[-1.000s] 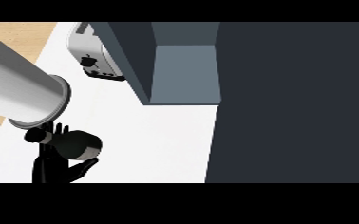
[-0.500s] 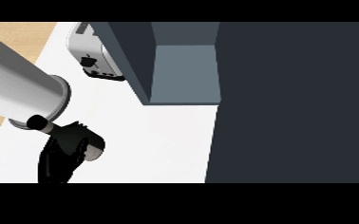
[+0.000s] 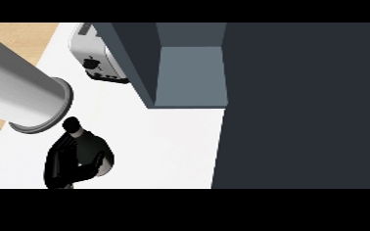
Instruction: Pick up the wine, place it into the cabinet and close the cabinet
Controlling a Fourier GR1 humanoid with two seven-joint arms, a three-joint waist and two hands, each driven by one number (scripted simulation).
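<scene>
Down low at the left, the left robot hand (image 3: pixel 61 167) is wrapped round the wine (image 3: pixel 91 147). Its black fingers (image 3: pixel 88 168) curl across the front of the dark bottle, so the robot hand is gripping the wine. The bottle's small round top pokes out above the fingers, close to the base of the big grey cylinder (image 3: pixel 25 90). The cylinder stands at the left edge, apart from the robot hand, whose arm comes in from the bottom edge.

The wine is over the white bench (image 3: pixel 166 147), near its left side. It may be lifted a little off the bench, but from this steep look down I cannot tell if it touches.

The cabinet (image 3: pixel 189 76) is up and to the right of the wine, well apart from it. It is open, and its grey-blue inside shows. Its dark door (image 3: pixel 296 107) fills the whole right side of the view.

A silver toaster (image 3: pixel 98 61) stands on the bench just beside the cabinet's left wall. Past the bench, at the top left corner, a bit of light brown floor (image 3: pixel 25 36) shows.
</scene>
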